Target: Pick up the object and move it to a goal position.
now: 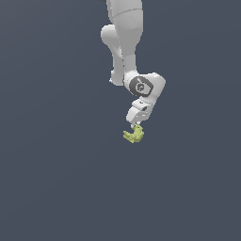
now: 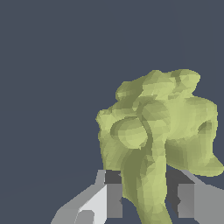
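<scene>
The object (image 1: pixel 134 135) is a small yellow-green lumpy curled figure with knobby bumps. In the exterior view it hangs just below the white arm's hand, near the middle of the picture. My gripper (image 1: pixel 136 125) is shut on the object's upper part, and the fingers are mostly hidden by the hand and the figure. In the wrist view the object (image 2: pixel 157 131) fills the middle and right, and its narrow stem runs down between the two grey fingers (image 2: pixel 111 199), which press on it from both sides. My gripper (image 2: pixel 146 197) holds it firmly.
A plain dark blue-grey surface (image 1: pixel 56 179) fills the whole background in both views. No other objects, edges or goal mark show. The white arm (image 1: pixel 124 37) comes down from the top of the exterior view.
</scene>
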Tool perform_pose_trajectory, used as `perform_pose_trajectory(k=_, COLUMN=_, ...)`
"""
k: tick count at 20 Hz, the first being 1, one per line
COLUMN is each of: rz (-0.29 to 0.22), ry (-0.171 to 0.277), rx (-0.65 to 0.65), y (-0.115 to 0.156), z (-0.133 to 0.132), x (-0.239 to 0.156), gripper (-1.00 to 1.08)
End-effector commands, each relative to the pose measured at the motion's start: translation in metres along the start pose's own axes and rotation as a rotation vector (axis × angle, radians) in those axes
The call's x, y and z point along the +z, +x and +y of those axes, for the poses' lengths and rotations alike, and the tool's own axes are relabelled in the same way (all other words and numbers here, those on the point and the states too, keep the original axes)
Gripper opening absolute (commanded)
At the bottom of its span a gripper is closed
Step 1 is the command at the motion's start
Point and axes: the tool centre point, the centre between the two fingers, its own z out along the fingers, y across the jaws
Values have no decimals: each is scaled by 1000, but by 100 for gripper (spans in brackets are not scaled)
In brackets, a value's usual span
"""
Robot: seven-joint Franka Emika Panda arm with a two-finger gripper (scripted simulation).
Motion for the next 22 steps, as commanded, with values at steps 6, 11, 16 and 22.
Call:
perform_pose_trajectory(k=6, rz=-1, ry=-1, rx=0, y=9, z=4, x=-6, gripper=-100)
perform_pose_trajectory(k=11, rz=-2, ry=-3, rx=1, y=25, z=11, x=-18, gripper=-100)
perform_pose_trajectory(k=16, rz=-3, ry=-5, rx=1, y=52, z=22, x=-36, gripper=-100)
perform_pose_trajectory(k=22, rz=-6, ry=-9, rx=1, y=96, z=41, x=-66, gripper=-100)
